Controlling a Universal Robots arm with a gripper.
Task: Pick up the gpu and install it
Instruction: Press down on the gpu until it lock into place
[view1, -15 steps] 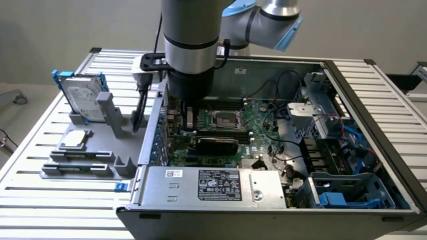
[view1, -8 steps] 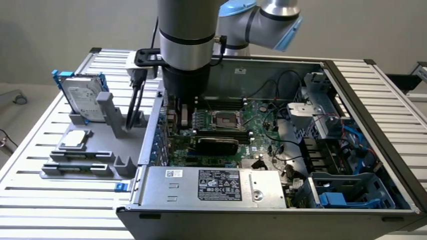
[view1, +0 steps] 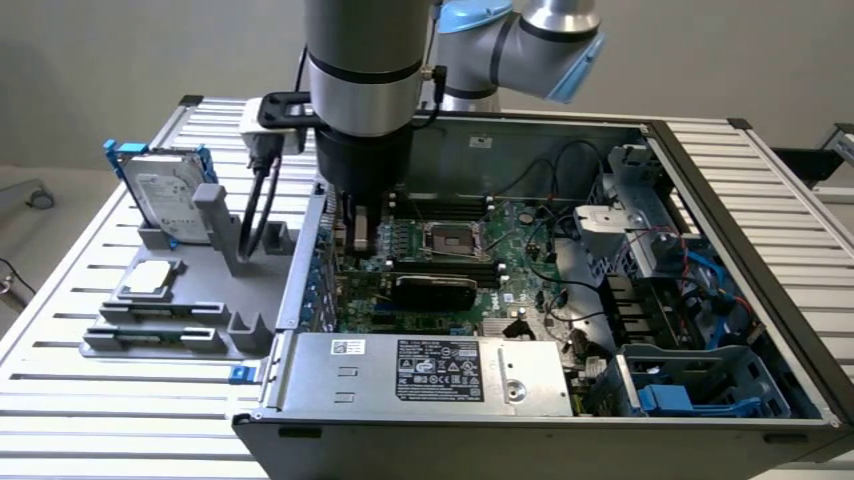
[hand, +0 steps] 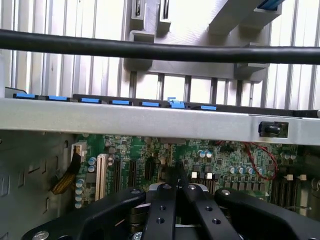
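The gpu shows as a long black-shrouded card seated across the green motherboard, just in front of the bare CPU socket. My gripper hangs inside the open computer case, close to the case wall on the exterior view's left and a little behind the card, apart from it. In the wrist view the gripper is shut, its black fingers pressed together with nothing between them, above the board's expansion slots.
A grey holder beside the case carries a hard drive in a blue frame and a small silver chip. The power supply fills the case's front. Drive cages and cables crowd the exterior view's right. A black cable crosses the wrist view.
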